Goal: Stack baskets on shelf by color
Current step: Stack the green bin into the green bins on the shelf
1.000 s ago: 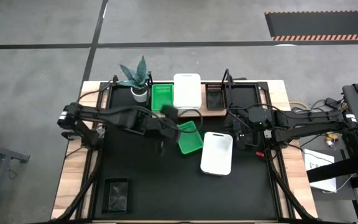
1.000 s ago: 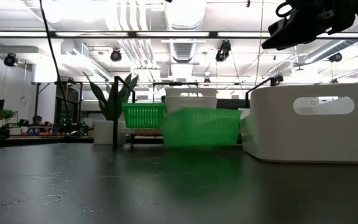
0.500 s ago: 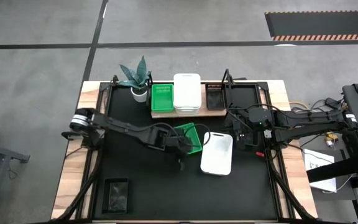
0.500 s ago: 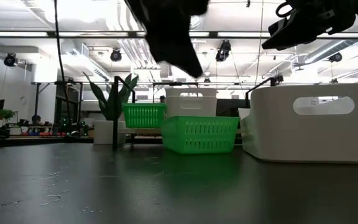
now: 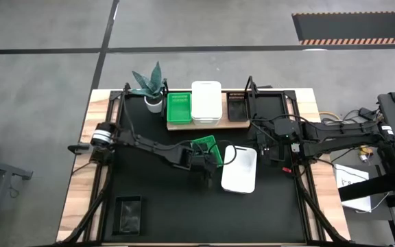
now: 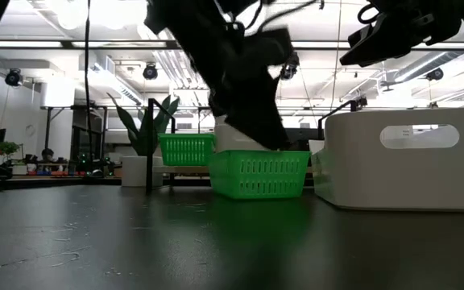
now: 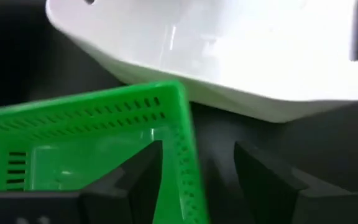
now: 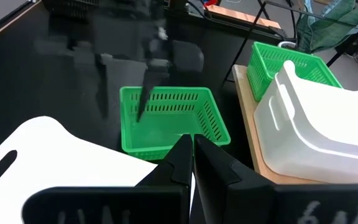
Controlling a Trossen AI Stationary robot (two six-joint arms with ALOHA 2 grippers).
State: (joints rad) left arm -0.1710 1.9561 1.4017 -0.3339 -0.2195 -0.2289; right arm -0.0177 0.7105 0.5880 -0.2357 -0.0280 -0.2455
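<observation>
The left gripper [image 7: 194,171] stands open over the loose green basket [image 5: 206,149] on the table [image 5: 149,199], one finger inside it and one outside, straddling the wall farthest from the shelf. The shelf [image 5: 208,124] lies just beyond the basket. The right gripper [image 8: 191,163] waits closed beside the white basket.

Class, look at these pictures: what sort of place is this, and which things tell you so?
Probably a robotics lab or workshop: two robot arms work at a black table, exposed ducts and hanging lights fill the ceiling, and the concrete floor carries hazard-striped tape.
</observation>
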